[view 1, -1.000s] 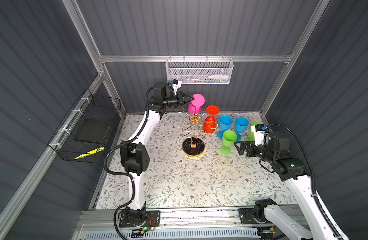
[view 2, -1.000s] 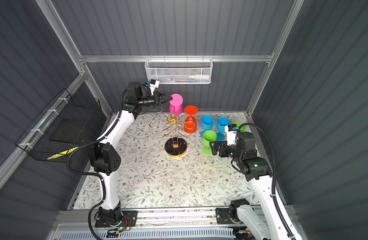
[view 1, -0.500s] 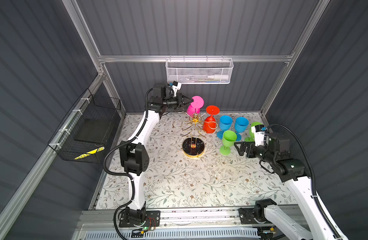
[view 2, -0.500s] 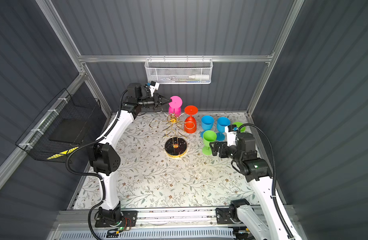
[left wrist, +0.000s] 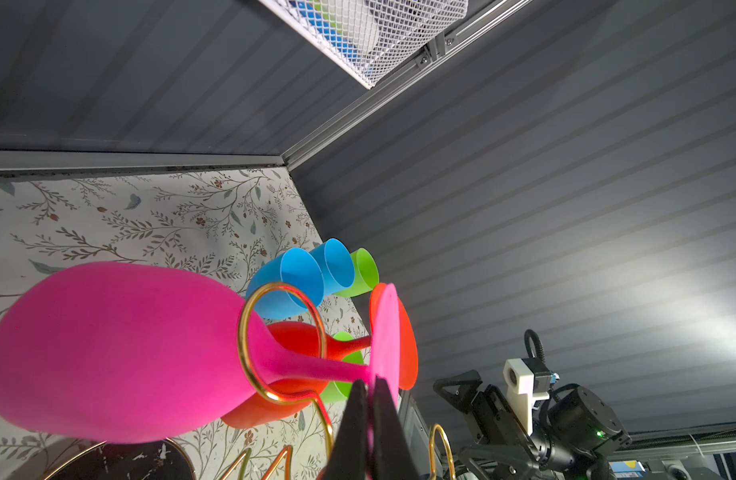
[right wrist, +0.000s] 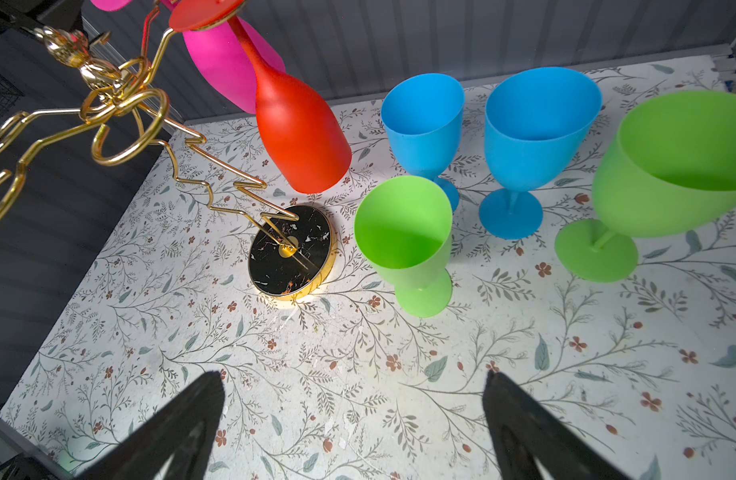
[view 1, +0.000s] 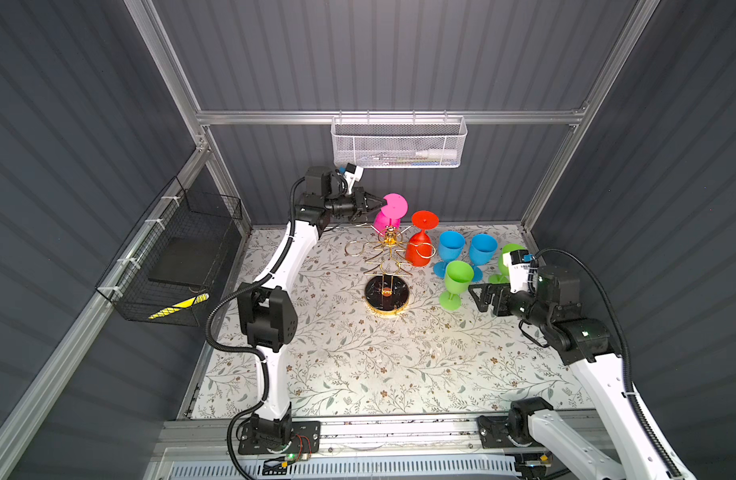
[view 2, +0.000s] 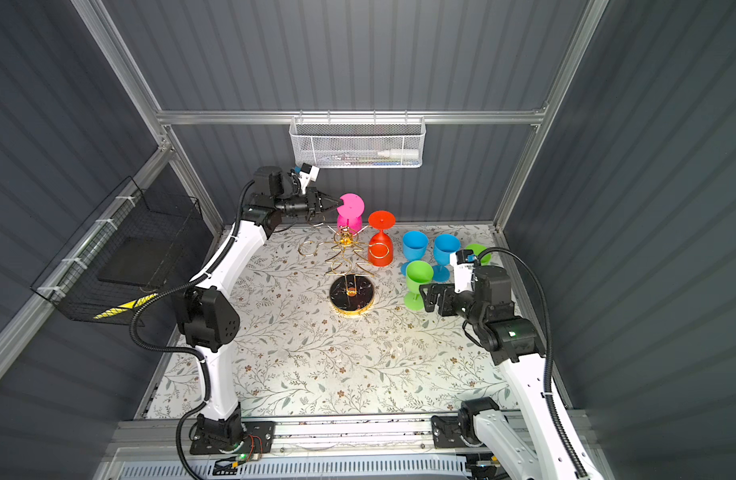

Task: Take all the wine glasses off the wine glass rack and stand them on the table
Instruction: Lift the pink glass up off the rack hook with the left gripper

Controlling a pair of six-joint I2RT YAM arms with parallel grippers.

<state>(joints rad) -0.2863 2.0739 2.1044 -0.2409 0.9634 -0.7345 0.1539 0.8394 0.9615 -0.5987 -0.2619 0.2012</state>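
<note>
Barely any shift: left fingers (left wrist: 353,432) stay pinched on the foot of the pink wine glass (left wrist: 108,353), its stem just beyond them still through a wine glass rack (view 1: 395,300) ring; right fingers (right wrist: 179,424) wide, empty. Lift-out remains.

A gold wire, ring-armed wine glass rack (view 1: 386,291) is standing upright on its round black marbled, gold-rimmed base. A bright pink plastic wine glass (view 1: 389,214) is hanging upside down at its far side, stem passing through a gold ring, its foot disc being pinched at the edge by the left gripper (view 1: 382,203). A red plastic wine glass (view 1: 418,249) is hanging bowl-down just beside it.
</note>
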